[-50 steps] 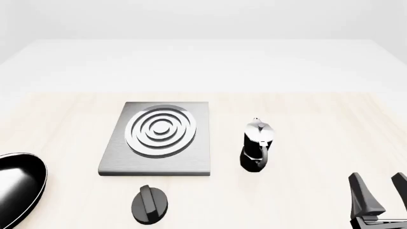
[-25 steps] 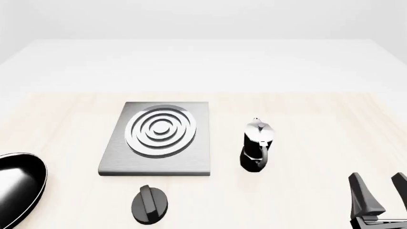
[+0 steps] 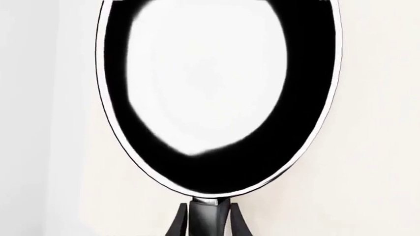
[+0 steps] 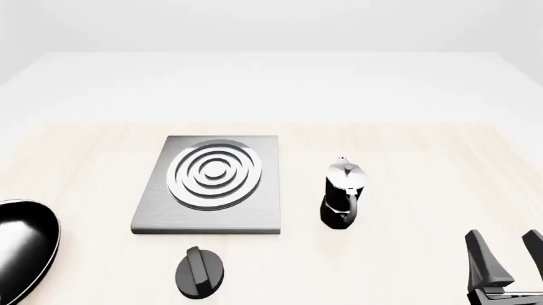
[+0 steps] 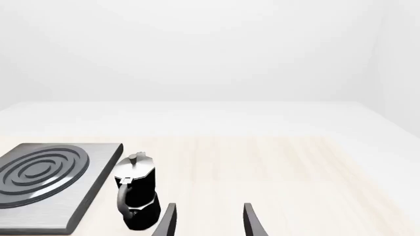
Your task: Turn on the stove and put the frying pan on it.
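Note:
The frying pan [image 4: 21, 251] lies at the table's front left edge, partly cut off in the front view. In the left wrist view its glossy black bowl [image 3: 217, 88] fills the picture. My left gripper [image 3: 208, 223] is shut on the pan's handle [image 3: 208, 216], with a finger on each side; this gripper is out of the front view. The stove [image 4: 212, 184] lies flat in the middle of the table, with nothing on it, and shows in the right wrist view [image 5: 46, 172]. My right gripper [image 4: 507, 260] is open and empty at the front right [image 5: 206, 221].
A black oval knob [image 4: 199, 272] lies on the table just in front of the stove. A black-and-silver moka pot [image 4: 343, 192] stands to the right of the stove, between it and my right gripper; it also shows in the right wrist view [image 5: 136, 196].
The frying pan has shifted slightly to the left in the front view. The right gripper, stove, knob and moka pot have not moved.

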Available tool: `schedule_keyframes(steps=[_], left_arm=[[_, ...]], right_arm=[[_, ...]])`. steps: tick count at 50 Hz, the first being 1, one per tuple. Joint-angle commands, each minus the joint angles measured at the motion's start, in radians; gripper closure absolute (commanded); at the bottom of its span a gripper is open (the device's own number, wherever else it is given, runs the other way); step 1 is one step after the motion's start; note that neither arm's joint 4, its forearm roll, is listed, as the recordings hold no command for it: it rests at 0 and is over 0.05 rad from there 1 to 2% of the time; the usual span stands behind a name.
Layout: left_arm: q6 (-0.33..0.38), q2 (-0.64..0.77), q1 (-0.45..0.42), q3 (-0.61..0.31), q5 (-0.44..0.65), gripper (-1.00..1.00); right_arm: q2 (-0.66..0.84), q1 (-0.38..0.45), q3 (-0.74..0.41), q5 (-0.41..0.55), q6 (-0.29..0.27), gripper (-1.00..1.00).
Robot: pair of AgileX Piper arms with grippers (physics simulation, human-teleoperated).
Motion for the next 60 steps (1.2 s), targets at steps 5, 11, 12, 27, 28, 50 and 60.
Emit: schedule_keyframes(steps=[5, 11, 12, 27, 28, 50, 60], left_arm=[[-0.015, 0.041, -0.066, 0.076, -0.105, 1.0], [-0.036, -0.004, -0.087, 0.082, -0.087, 1.0], [-0.054, -0.036, -0.098, 0.077, -0.056, 1.0], [-0.091, -0.418, -0.161, -0.108, 0.386, 1.0], [-0.097, -0.438, -0.168, -0.125, 0.416, 1.0], [-0.111, -0.484, -0.217, -0.23, 0.454, 1.0], [-0.119, -0.475, -0.291, -0.231, 0.384, 1.0]], right_arm=[[0.0, 0.0, 0.0, 0.0, 0.0, -1.0], [0.0, 0.0, 0.0, 0.0, 0.0, -1.0], [0.0, 0.0, 0.0, 0.0, 0.0, -1.0], [0.0, 0.0, 0.0, 0.0, 0.0, -1.0], [0.0, 0.0, 0.0, 0.0, 0.0, -1.0], [-0.001, 0.0, 0.0, 0.0, 0.0, -1.0], [0.0, 0.0, 0.0, 0.0, 0.0, -1.0]])
